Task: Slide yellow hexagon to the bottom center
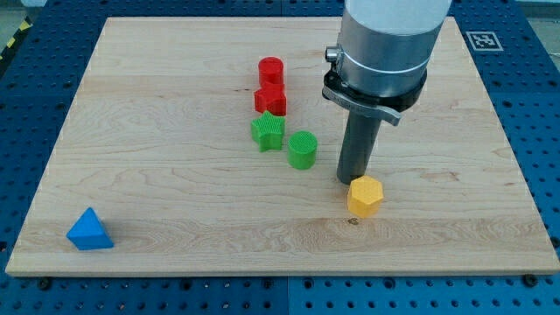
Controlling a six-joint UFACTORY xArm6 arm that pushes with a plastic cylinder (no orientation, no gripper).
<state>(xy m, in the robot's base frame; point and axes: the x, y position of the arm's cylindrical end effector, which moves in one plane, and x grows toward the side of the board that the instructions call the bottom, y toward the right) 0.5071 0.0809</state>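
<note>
Wooden board (pixel 175 201), yellow hexagon (pixel 365 195) right of centre toward the view's bottom, my tip (pixel 353 180) touching its upper-left edge, a bare rod with no jaws, holding nothing, green cylinder (pixel 302 150) nearby left, blue triangular block (pixel 89 230) far bottom-left.

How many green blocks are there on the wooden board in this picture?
2. The green star lies near the board's middle, touching the red star above it. The green cylinder stands just to its lower right. The arm could hide something small behind it.
</note>
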